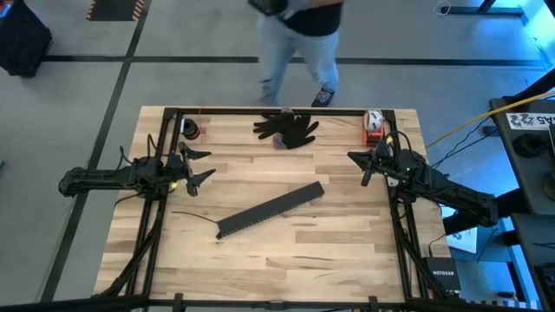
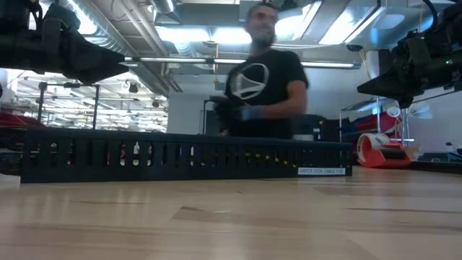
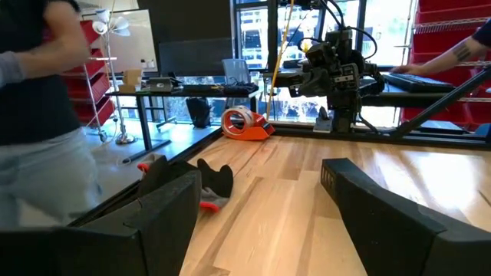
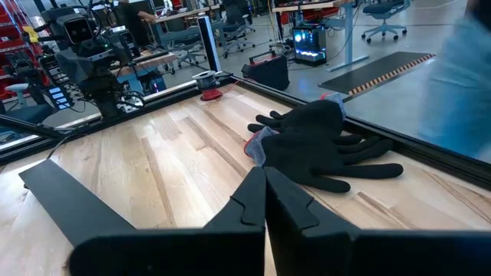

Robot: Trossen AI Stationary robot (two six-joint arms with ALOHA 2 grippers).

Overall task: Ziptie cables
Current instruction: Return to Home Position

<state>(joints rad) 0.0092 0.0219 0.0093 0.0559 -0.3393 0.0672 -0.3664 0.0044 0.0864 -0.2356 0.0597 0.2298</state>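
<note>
My left tool (image 3: 261, 175) hangs above the bench (image 1: 347, 251) with its fingers spread wide and nothing between them. My right tool (image 4: 265, 184) hangs opposite, fingers pressed together on nothing. Between the two, a little toward the front edge from both, lies the black channel (image 1: 270, 209), lid on. Its long axis slants, one end toward my left tool and the other up toward my right, which I judge the nearer. The cables (image 2: 136, 153) seem to lie inside it — only pale and coloured flecks show through the slots, so I can't be sure.
</note>
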